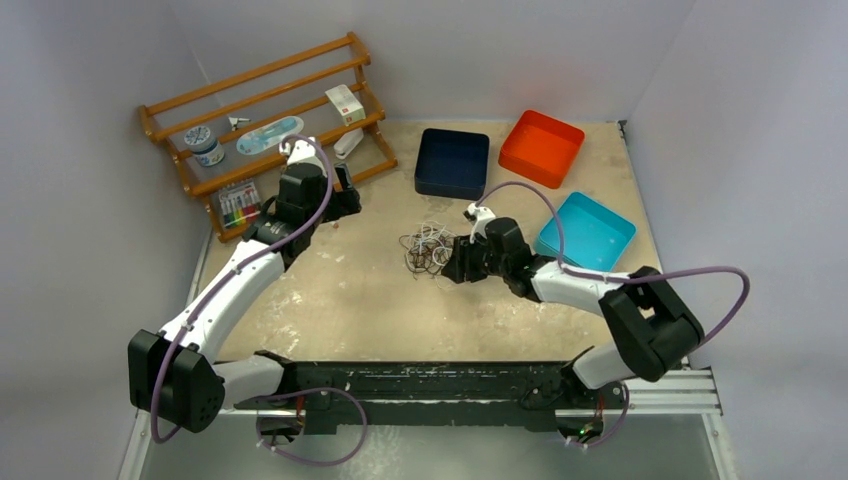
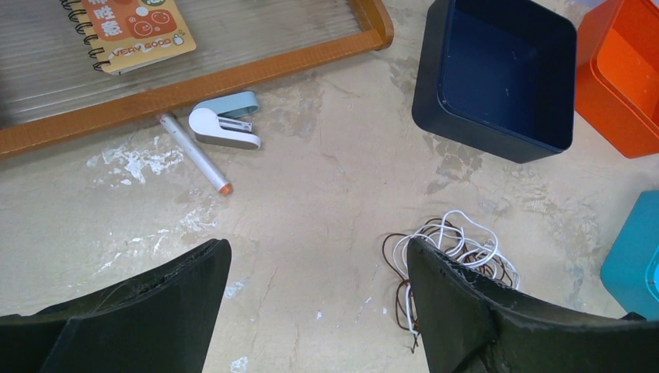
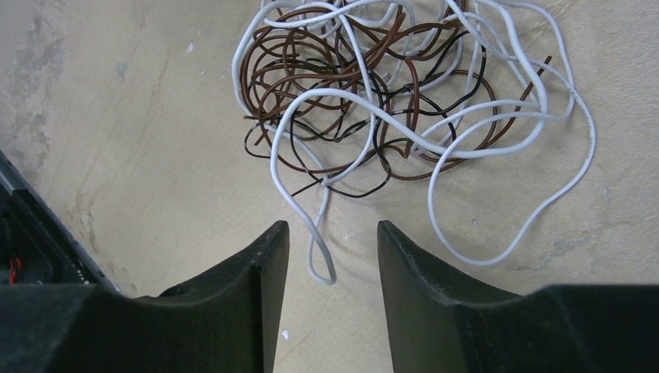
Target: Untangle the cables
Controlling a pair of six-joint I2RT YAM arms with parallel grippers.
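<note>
The cables lie as a small knot of white, brown and black cords on the table's middle. In the right wrist view the cables fill the upper half, and a white loop hangs down between my fingers. My right gripper is open just short of the knot, with that loop's end between its tips; in the top view it sits at the knot's right edge. My left gripper is open and empty, held high near the rack. In its view the cables lie partly behind its right finger.
A wooden rack with small items stands at the back left. A dark blue tray, an orange tray and a light blue tray sit at the back right. A stapler and a pen lie by the rack.
</note>
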